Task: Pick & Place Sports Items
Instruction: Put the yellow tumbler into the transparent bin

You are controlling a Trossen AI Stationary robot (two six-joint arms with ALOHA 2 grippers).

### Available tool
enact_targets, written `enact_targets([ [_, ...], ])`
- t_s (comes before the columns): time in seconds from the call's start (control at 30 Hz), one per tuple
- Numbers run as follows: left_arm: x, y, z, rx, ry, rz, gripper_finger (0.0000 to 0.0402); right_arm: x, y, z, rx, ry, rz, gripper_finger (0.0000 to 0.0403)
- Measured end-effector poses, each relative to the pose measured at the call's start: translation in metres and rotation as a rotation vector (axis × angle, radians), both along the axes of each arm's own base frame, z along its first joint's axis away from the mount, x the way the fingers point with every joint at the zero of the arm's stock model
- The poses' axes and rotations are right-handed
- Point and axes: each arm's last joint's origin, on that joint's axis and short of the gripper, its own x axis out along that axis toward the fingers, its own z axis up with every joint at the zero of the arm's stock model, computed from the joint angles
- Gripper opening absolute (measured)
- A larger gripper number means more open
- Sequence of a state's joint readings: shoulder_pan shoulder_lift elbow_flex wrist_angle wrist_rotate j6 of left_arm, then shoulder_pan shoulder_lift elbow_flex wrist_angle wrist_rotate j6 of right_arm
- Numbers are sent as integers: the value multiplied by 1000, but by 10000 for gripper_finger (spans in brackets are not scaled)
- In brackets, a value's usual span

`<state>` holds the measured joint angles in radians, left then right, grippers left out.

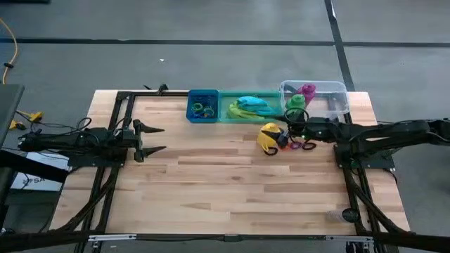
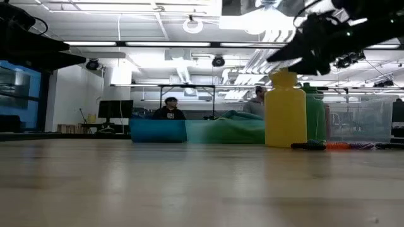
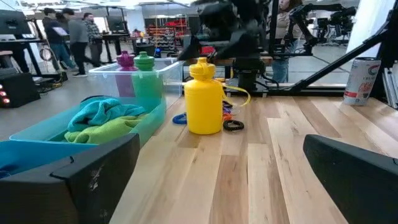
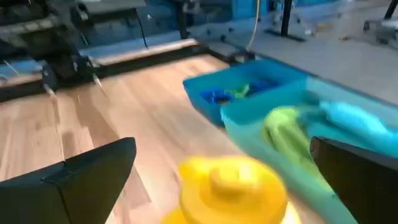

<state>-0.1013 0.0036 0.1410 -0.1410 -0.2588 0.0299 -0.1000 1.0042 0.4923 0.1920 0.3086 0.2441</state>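
A yellow plastic bottle stands upright on the table in front of the clear bin; it also shows in the low view. My right gripper is open and hovers just above the bottle's cap, one finger on either side, touching nothing. A purple bottle and a green bottle stand in the clear bin. A teal cloth and a lime-green cloth lie in the green bin. Several small rings lie on the table beside the yellow bottle. My left gripper waits open at the table's left.
A blue bin with several rings inside stands at the far edge, left of the green bin. The three bins form a row along the far edge. People stand in the room beyond the table.
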Motion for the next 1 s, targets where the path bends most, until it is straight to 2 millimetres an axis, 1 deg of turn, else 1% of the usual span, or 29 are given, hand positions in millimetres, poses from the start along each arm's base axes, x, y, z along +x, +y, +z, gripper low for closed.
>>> enact_targets([
  [0.1,0,0,0,0,0,0,368,-2,1,-13,20,32,-4,387],
  [0.2,0,0,0,0,0,0,368,-2,1,-22,25,63,-4,387],
  [0.3,0,0,0,0,0,0,368,1,0,-26,19,83,-4,386],
  [0.4,0,0,0,0,0,0,368,4,0,-28,1,88,-3,373],
  [0.53,0,0,0,0,0,0,368,8,-1,-32,-3,94,0,335],
  [0.9,0,0,0,0,0,0,368,10,-1,-33,-5,84,0,202],
  [1.0,0,0,0,0,0,0,368,10,-1,-31,5,72,-3,196],
])
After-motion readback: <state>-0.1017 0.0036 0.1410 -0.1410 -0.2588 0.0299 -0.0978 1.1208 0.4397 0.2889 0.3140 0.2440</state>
